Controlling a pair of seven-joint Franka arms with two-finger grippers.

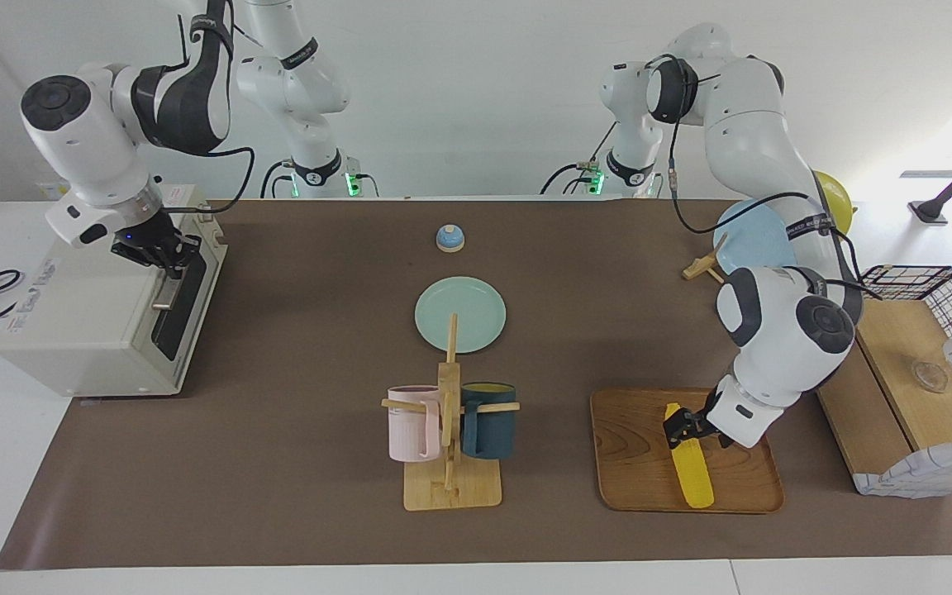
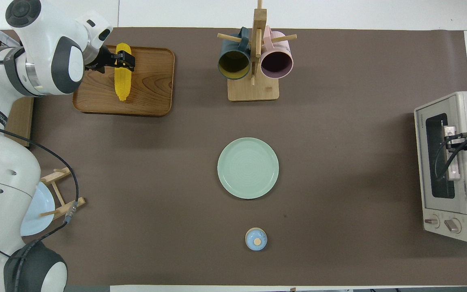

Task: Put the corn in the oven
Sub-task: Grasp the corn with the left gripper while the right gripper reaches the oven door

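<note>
The yellow corn (image 1: 693, 475) lies lengthwise on a wooden tray (image 1: 633, 463) at the left arm's end of the table. It also shows in the overhead view (image 2: 122, 83) on the tray (image 2: 152, 81). My left gripper (image 1: 683, 426) is down on the cob near one end, one finger on each side, wide open; it also shows in the overhead view (image 2: 122, 61). The off-white oven (image 1: 96, 322) stands at the right arm's end, door closed. My right gripper (image 1: 166, 254) is at the door's silver handle (image 1: 164, 293); the overhead view shows the oven (image 2: 460, 101) and the gripper (image 2: 451, 140).
A mint plate (image 1: 460, 314) lies mid-table. A wooden mug rack (image 1: 449, 487) with a pink mug (image 1: 411, 423) and a dark teal mug (image 1: 489, 420) stands beside the tray. A small blue bell (image 1: 449, 238) sits nearer the robots. A plate rack with a light blue plate (image 1: 753, 240) and a wooden crate (image 1: 906, 388) stand at the left arm's end.
</note>
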